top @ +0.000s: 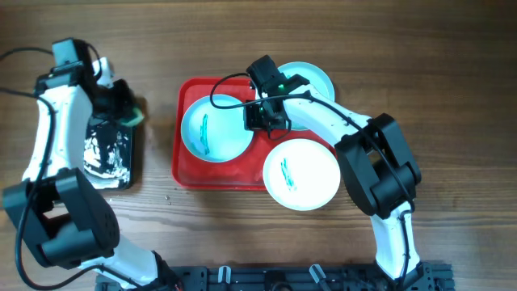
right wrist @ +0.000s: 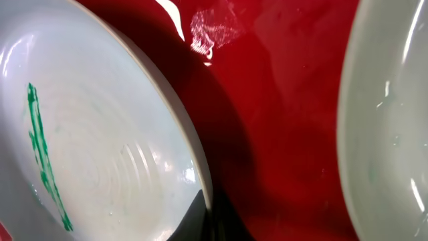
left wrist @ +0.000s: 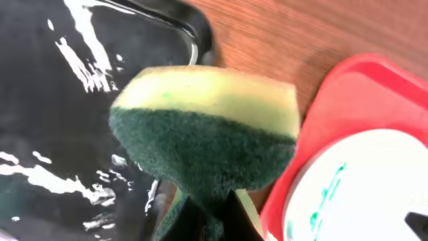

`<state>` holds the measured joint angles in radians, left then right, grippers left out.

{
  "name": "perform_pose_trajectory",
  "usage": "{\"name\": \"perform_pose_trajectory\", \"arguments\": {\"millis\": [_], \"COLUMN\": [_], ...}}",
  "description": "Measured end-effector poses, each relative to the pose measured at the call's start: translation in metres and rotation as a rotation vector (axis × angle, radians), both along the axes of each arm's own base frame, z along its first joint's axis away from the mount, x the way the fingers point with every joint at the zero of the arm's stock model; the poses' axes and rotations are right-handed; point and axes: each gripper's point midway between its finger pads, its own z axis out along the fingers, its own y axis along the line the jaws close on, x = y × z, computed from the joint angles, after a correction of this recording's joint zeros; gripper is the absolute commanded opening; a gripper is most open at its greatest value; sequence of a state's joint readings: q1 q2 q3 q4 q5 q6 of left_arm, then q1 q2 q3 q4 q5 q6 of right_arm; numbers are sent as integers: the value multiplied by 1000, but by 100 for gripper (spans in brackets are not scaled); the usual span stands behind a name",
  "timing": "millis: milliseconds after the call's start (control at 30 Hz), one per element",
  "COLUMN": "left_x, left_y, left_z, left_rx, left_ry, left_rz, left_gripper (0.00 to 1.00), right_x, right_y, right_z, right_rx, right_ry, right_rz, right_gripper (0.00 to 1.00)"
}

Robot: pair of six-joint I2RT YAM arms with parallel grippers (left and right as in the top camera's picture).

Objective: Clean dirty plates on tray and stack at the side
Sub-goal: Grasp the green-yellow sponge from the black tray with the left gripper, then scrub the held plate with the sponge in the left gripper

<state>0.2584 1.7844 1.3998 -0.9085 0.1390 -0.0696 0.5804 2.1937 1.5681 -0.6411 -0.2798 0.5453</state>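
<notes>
While three plates (top: 215, 129) crowd one tray (top: 189, 173), left pincer (left wrist: 208, 213) clamps one sponge (left wrist: 200, 134); right pincer (top: 266, 115): shut.

A red rectangular tray (top: 212, 176) with rounded corners and a raised rim lies flat on the counter (top: 404, 48). Three round, shallow plates, white to pale aqua, sit face up on or over it. The left plate (top: 216, 128) rests wholly inside the tray, with a teal streak across its middle. The far plate (top: 317, 81) overhangs the tray's far right corner; its visible part is plain pale aqua. The near plate (top: 301, 174) overlaps the near right rim and reaches out over the counter. It has a teal smear at its centre.
</notes>
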Motion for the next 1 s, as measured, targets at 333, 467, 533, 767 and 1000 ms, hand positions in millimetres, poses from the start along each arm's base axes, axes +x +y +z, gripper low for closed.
{"name": "perform_pose_trajectory", "arguments": {"millis": [333, 467, 533, 767, 1000], "left_x": [-25, -24, -25, -15, 8], "left_y": [58, 51, 51, 31, -114], "left_z": [-2, -2, -2, -3, -22], "left_rx": [250, 251, 250, 181, 30], "left_ry": [106, 108, 111, 82, 53], "left_rz": [226, 216, 217, 141, -247], "left_gripper": [4, 4, 4, 4, 4], "right_x": [-1, -1, -1, -1, -3], "right_y": [1, 1, 1, 1, 1], "right_z": [0, 0, 0, 0, 0], "right_rx": [4, 4, 4, 4, 5], "right_ry": [-1, -1, -1, -2, 8], "right_rz": [17, 17, 18, 21, 23], "right_gripper": [4, 4, 4, 4, 4]}}
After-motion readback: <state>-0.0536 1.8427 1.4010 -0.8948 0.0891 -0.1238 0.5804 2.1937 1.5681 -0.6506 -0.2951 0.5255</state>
